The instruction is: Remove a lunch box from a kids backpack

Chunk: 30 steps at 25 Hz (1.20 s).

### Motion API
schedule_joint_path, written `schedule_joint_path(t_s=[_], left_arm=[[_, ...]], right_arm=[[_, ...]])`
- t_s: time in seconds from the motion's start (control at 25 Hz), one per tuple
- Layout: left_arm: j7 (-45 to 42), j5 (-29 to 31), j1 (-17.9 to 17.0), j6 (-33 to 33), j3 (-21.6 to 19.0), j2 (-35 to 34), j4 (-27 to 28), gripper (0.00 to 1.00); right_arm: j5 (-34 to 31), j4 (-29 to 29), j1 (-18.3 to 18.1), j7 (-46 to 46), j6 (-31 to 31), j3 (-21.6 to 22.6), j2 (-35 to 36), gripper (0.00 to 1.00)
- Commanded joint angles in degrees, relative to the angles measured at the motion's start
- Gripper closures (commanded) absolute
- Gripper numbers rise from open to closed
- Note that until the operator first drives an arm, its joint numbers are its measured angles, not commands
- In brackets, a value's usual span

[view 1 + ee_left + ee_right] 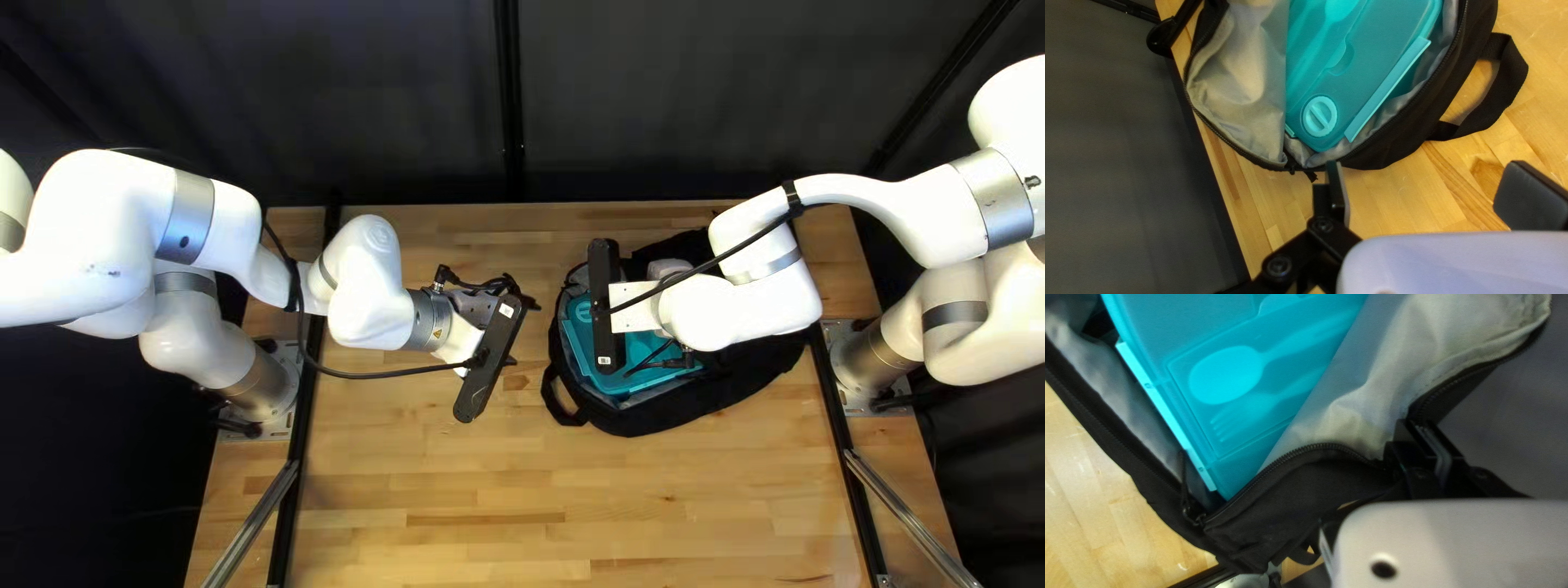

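The black kids backpack [708,405] lies unzipped on the tabletop [490,479], at the right of the top left view, its gray lining [1249,71] showing through the wide mouth. The teal lunch box [1383,54] is inside, lid up, partly covered by the lined flap. So the opening is done; the whole removal is left: getting hold of the box, drawing it clear and putting it down.

The right end effector [1423,438] is closed on the bag's zippered edge, apparently to hold the mouth apart. The left end effector [1426,179] is open and holds nothing; it stands just beside the bag, apart from the box, and looks to be the one free for the lift.

The box's rounded corner with the round dial [1319,116] points toward the left end effector. From there a side with a long clip [1388,90] runs off at a slant toward the carry handle [1505,81] side. Farther in, the spoon [1225,375] and fork [1230,416] lie side by side, heads toward a clipped edge. The flap and right arm hide too much outline to settle the long axis.
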Motion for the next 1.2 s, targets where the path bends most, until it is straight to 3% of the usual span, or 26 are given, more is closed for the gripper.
schedule_joint_path(t_s=[0.04,0.08,0.56,0.72,0.84,0.96,1.2], left_arm=[[-9.2,8.3,1.8,-0.9,0.7,12.9,10.3,0.00],[2.8,-3.9,1.2,-0.8,1.0,11.1,8.1,0.00],[2.4,-3.7,1.2,-0.9,1.0,11.2,8.4,0.00],[-12.9,11.4,1.2,0.5,0.4,13.3,10.7,0.00],[-21.1,19.2,0.8,1.2,0.3,14.1,11.4,0.00],[-27.0,24.5,0.5,2.0,0.0,14.7,11.7,0.00],[-32.8,29.3,0.1,3.1,-0.4,15.9,13.1,0.00]], right_arm=[[-0.1,0.0,0.0,0.0,0.0,0.1,0.1,1.00],[-0.1,0.0,0.0,0.0,-0.1,0.1,0.2,1.00],[-0.6,1.1,-0.1,0.2,-0.3,0.0,1.5,1.00],[-0.8,1.7,-0.1,0.1,-0.1,0.1,2.0,1.00],[-0.7,1.6,0.0,0.0,0.2,0.1,1.6,1.00],[-0.5,1.6,0.0,-0.2,0.6,0.1,1.3,1.00],[-0.6,2.0,0.0,-0.1,0.8,0.2,1.5,1.00]])
